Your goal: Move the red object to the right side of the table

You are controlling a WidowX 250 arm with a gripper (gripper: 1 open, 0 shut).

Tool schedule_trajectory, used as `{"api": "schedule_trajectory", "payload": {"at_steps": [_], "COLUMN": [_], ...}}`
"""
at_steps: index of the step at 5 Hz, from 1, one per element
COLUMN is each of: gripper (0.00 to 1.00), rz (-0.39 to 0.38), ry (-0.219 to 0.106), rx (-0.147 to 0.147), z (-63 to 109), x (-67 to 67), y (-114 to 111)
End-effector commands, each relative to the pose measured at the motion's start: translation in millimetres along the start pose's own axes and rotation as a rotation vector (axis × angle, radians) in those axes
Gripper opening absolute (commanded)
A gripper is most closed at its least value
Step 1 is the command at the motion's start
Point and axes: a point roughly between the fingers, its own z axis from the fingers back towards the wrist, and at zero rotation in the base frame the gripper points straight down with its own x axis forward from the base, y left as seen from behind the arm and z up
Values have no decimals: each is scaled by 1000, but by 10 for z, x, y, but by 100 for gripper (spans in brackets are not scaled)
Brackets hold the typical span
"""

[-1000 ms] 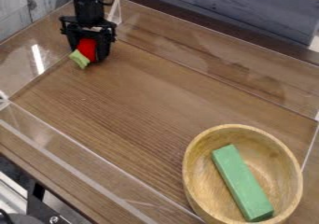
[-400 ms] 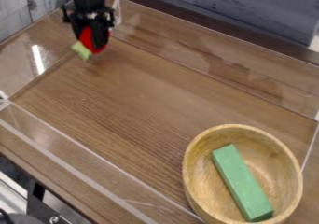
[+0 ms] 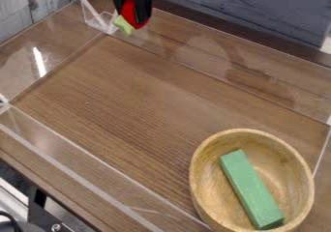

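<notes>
My gripper (image 3: pixel 131 16) hangs at the top left of the camera view, above the brown wood-grain table (image 3: pixel 142 101), pointing down. Its black fingers are shut on the red object (image 3: pixel 134 14), a small glossy red toy whose light green leafy end sticks out to the lower left. The toy is lifted off the tabletop. The arm above the fingers is cut off by the frame's top edge.
A round wooden bowl (image 3: pixel 207 183) sits at the front right with a green rectangular block (image 3: pixel 250 188) lying in it. Low clear acrylic walls (image 3: pixel 65 159) edge the tabletop, one close behind the gripper at the far left corner.
The gripper closed on the red toy, lifted it off the tabletop and carried it up and to the right in the view. The bowl and block stayed put.
</notes>
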Motion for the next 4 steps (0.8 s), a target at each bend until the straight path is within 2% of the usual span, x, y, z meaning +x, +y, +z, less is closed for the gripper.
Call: {"api": "schedule_trajectory", "payload": {"at_steps": [1,2,3,4], "gripper": [0,0,0,0], "rz": [-138,-241,-269,-284], "ry": [-76,-58,-52,-50], "rx": [17,4,-4,-6], "z": [282,203,69,-48], "x": [-7,-43,-68,-71], "y": [-295,-539,-840,-1022]}}
